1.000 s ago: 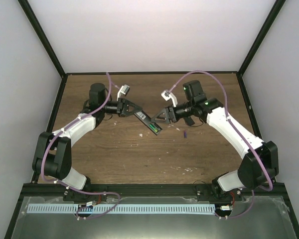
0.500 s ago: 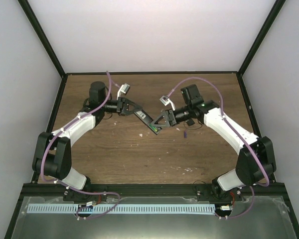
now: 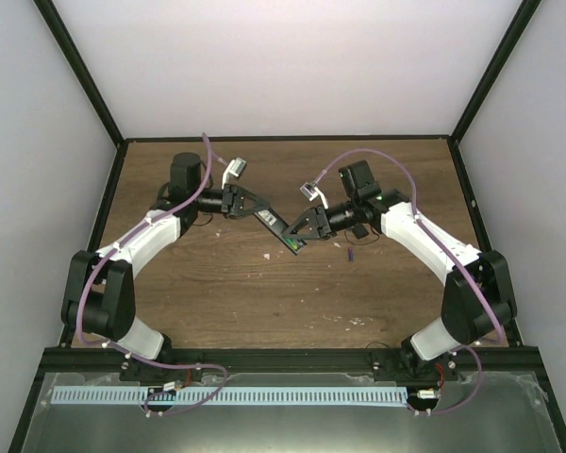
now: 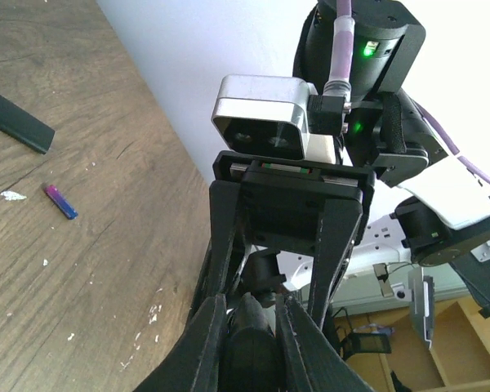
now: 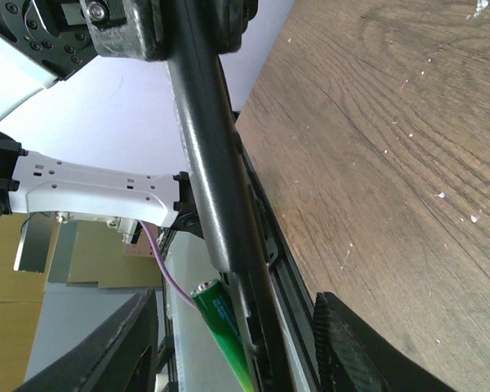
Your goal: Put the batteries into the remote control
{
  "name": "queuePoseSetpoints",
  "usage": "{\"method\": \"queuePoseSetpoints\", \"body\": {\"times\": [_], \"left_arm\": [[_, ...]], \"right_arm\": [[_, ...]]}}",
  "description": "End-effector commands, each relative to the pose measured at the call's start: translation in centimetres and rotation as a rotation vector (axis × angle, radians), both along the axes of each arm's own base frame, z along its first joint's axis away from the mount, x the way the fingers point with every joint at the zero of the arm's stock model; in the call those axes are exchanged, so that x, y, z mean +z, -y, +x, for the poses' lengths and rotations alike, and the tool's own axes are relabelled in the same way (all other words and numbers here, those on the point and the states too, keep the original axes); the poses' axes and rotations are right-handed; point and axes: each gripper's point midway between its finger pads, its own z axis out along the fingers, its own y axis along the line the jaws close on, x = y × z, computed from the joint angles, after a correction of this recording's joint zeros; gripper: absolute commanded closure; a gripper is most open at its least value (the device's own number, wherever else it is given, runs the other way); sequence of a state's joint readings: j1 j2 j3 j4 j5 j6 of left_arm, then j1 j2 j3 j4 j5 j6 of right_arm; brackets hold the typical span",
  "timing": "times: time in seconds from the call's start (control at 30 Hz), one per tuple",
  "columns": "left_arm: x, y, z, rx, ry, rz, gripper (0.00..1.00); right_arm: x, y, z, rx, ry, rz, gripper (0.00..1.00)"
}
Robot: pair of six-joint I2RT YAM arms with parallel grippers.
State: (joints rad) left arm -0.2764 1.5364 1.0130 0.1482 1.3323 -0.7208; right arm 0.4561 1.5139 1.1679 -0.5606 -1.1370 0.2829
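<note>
My left gripper (image 3: 261, 215) holds the slim black remote control (image 3: 281, 231) above the table, jaws shut on one end (image 4: 249, 351). The remote's free end slants toward my right gripper (image 3: 307, 228). A green battery (image 5: 225, 331) lies along the remote's (image 5: 216, 163) open compartment, one end tilted out. My right gripper (image 5: 237, 351) stands open, its fingers (image 5: 122, 343) straddling the remote and the battery with a gap on each side. The purple battery (image 3: 349, 254) lies on the wooden table, also seen in the left wrist view (image 4: 60, 201).
A flat black rectangular piece (image 4: 18, 123) lies on the table beyond the purple battery. Black frame rails (image 3: 283, 140) and white walls close in the wooden table (image 3: 264, 302). Small white flecks dot the wood.
My right gripper has moved slightly down, closer around the remote's free end, and its jaws have narrowed somewhat. The left arm and the remote have stayed in place.
</note>
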Motion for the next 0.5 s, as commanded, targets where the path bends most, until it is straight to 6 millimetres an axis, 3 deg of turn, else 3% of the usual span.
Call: {"method": "queuePoseSetpoints", "body": {"times": [0.0,0.47], "left_arm": [[0.53,0.35,0.02,-0.016,0.045,0.000,1.00],[0.17,0.44,0.35,-0.006,0.052,0.012,1.00]], "right_arm": [[1.02,-0.61,0.13,0.014,-0.001,0.027,0.56],[0.49,-0.82,0.03,0.020,-0.030,0.012,0.64]]}}
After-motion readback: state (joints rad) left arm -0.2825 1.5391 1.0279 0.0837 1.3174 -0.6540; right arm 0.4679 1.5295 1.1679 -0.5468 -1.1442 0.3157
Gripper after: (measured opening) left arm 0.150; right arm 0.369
